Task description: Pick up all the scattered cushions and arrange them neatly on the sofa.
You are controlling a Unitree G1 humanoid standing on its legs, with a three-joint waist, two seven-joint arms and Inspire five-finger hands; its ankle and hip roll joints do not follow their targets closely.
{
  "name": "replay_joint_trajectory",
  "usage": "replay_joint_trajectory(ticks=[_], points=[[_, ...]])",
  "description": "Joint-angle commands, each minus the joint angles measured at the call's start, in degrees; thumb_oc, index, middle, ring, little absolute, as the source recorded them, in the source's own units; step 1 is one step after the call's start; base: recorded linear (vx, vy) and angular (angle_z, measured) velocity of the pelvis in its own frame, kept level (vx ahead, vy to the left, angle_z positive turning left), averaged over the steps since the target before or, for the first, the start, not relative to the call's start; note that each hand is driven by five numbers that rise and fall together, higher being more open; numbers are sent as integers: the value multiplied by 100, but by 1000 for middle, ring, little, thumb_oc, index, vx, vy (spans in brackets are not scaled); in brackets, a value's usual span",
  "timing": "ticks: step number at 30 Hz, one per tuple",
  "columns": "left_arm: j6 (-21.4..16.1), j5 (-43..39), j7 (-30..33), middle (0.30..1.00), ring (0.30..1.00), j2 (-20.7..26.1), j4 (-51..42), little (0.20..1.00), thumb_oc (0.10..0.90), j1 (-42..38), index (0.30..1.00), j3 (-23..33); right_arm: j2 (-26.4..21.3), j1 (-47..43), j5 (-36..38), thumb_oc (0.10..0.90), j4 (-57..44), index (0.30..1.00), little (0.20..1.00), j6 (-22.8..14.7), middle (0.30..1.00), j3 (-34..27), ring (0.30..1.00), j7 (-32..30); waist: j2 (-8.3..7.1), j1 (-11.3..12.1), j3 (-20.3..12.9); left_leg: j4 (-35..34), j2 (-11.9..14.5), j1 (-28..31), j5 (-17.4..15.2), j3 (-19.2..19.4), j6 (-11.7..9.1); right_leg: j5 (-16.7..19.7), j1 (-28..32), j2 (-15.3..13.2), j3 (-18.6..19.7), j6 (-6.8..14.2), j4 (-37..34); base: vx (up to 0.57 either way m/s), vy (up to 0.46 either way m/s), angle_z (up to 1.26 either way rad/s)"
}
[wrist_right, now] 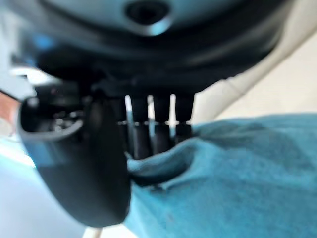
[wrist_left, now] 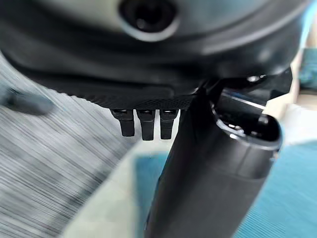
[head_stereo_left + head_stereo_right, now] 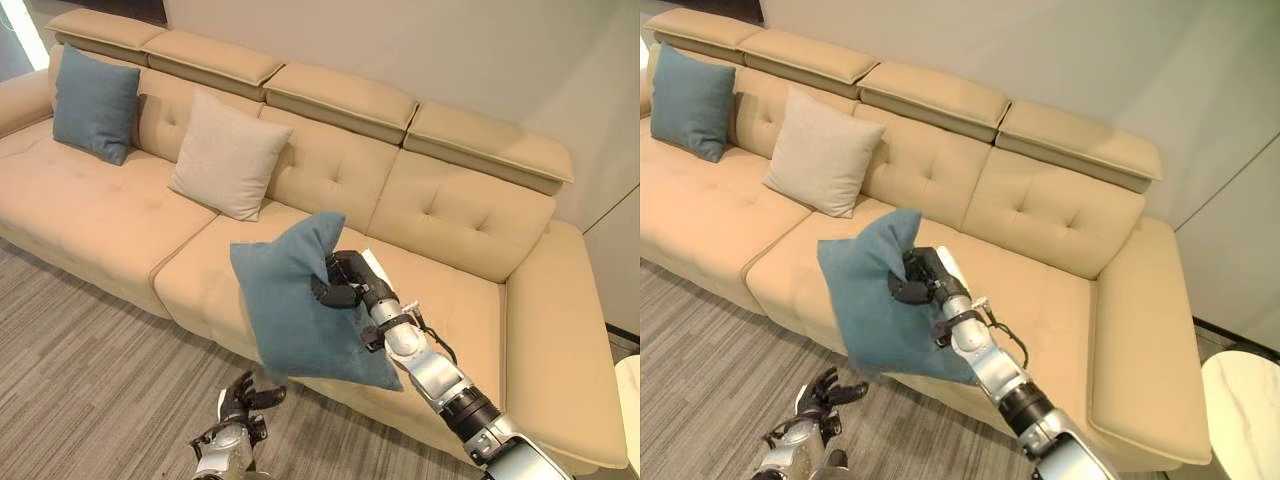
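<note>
Pinching teal cushion (image 3: pixel 300 310) by edge fold, right hand (image 3: pixel 345 280) holds it above sofa (image 3: pixel 450 300) seat front. Soft, light, droops; grip corner seam. Left hand (image 3: pixel 240 400) at 7 o'clock, fingers loosely spread, empty.

No legible text, label, brand, number or sign appears on any surface in these views.
</note>
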Motion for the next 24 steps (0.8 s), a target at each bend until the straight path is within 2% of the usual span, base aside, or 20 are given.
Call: replay_joint_trajectory(ticks=[1,4,7,9,10,11,12,14,17,24], points=[[-875,-615,-216,900,900,-105,-214,900,800,-758,900,-239,358,-779,474,400,-375,300,300,-1538,300,-545,300,-186,159,65,-709,71,104,415,-768,-124,87,-669,5,-87,-34,216,612,0,0,0],[-965,-998,-389,900,900,-192,-301,900,800,-899,900,-207,341,-621,462,400,-341,300,300,-1635,300,-584,300,-94,182,5,-730,79,88,398,-776,-144,96,-644,-28,-80,14,219,599,0,0,0],[-764,-2188,-900,900,900,-559,-285,900,800,-1043,900,-242,404,-653,465,400,-310,300,300,-1596,300,-601,300,-36,244,-90,-739,93,83,418,-795,-160,97,-643,-43,-77,81,229,598,0,0,0],[-723,-2639,-1286,900,900,-635,-644,900,800,-968,900,-326,400,-599,502,400,-374,300,300,-1570,300,-639,300,47,284,-154,-742,85,64,395,-788,-166,112,-601,-69,-82,111,238,566,0,0,0],[-781,-2840,-1433,829,829,-668,-894,829,753,-912,829,-353,371,-486,514,400,-432,300,300,-1579,300,-670,300,101,303,-168,-713,92,61,429,-814,-173,110,-615,-50,-82,138,243,582,0,0,0],[-796,-3127,-1650,476,476,-733,-1206,476,518,-847,476,-318,325,-299,478,400,-531,300,300,-1605,300,-712,300,159,313,-186,-693,94,56,429,-818,-179,115,-611,-47,-81,159,249,567,0,0,0],[-828,-3255,-1784,300,300,-751,-1374,300,400,-783,300,-285,268,-116,420,400,-618,300,300,-1634,300,-756,300,224,313,-203,-701,88,50,400,-798,-194,122,-585,-67,-78,173,247,533,0,0,0],[-843,-3410,-1922,300,300,-790,-1563,300,400,-653,300,-279,217,168,353,400,-767,300,300,-1645,300,-814,300,308,327,-222,-700,91,50,397,-799,-197,123,-581,-67,-68,200,250,512,0,0,0],[-917,-3746,-2191,300,300,-775,-2379,300,400,-349,300,-359,29,817,120,400,-1075,300,300,-1692,300,-1001,300,473,371,-323,-646,98,37,402,-803,-201,130,-571,-107,-67,276,258,503,-29,-13,-11],[-957,-3606,-2288,300,300,-459,-3222,300,400,-148,300,-450,-181,1433,-39,400,-1269,300,300,-1613,300,-1288,300,603,458,-467,-606,109,-6,395,-812,-181,144,-532,-147,-81,372,278,483,-24,0,-7]])
